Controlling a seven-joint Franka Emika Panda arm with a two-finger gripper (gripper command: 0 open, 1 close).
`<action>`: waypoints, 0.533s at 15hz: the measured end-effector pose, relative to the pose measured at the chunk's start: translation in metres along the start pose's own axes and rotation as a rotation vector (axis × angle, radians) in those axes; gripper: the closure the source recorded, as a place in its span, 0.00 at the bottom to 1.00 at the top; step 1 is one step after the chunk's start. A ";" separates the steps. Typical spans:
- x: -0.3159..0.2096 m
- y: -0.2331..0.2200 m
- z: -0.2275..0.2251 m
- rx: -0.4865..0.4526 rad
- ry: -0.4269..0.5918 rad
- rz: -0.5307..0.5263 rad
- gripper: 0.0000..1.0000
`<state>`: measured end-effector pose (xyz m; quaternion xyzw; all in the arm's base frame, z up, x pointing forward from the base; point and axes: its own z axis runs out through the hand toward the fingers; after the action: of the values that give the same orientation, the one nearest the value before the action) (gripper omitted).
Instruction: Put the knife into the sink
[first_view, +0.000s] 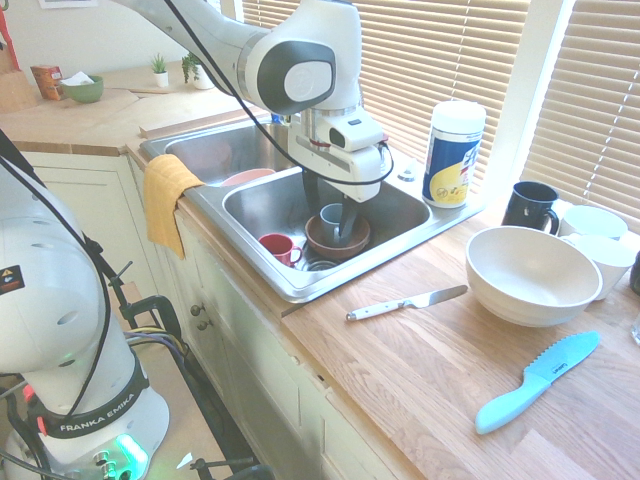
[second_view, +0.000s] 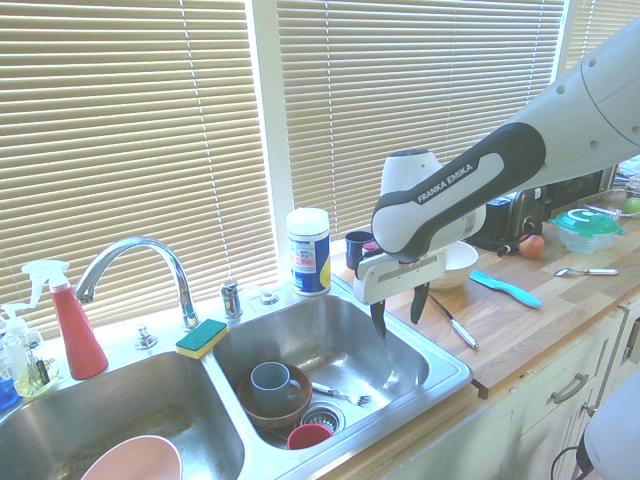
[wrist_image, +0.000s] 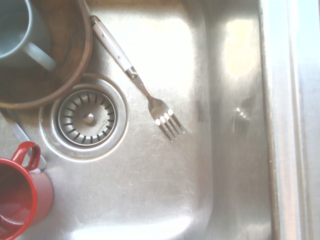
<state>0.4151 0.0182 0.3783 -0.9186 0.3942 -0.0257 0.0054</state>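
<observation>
I'm holding my gripper (second_view: 398, 312) wide open, nothing between the fingers, and I'm hanging over the basin nearer the wooden counter (first_view: 425, 375). The white-handled table knife (first_view: 405, 303) isn't sitting between my jaws: it's lying on that counter, outside the sink (first_view: 292, 294), to the right of my jaws as the first exterior view is showing it.

Same view: the knife is lying flat, long axis running mostly left-right on a slight diagonal. Its handle is pointing left and a bit near, its silver blade right and a bit far, toward the cream bowl (first_view: 535, 275). The light-blue serrated knife (first_view: 538, 382) is lying nearer and further right.

The counter is showing light wood grain. Under me the steel basin is holding a brown bowl (second_view: 274, 408) with a blue-gray mug (second_view: 272, 386) inside, a red mug (second_view: 309, 436), and a fork (wrist_image: 157, 111) lying beside the drain strainer (wrist_image: 88, 118). A pink dish (second_view: 133, 464) is sitting in the other basin. An orange towel (first_view: 168, 200) is draping over the sink's near side. A wipes canister (first_view: 455, 155) is standing at the far rim, and closed blinds (second_view: 415, 100) are covering the windows behind.
</observation>
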 end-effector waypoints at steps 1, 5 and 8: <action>0.000 0.000 0.000 0.000 0.000 0.002 0.00; 0.024 0.021 -0.001 0.003 0.016 0.084 0.00; 0.054 0.055 -0.002 0.000 0.021 0.171 0.00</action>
<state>0.4123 -0.0591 0.3814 -0.8812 0.4714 -0.0347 0.0033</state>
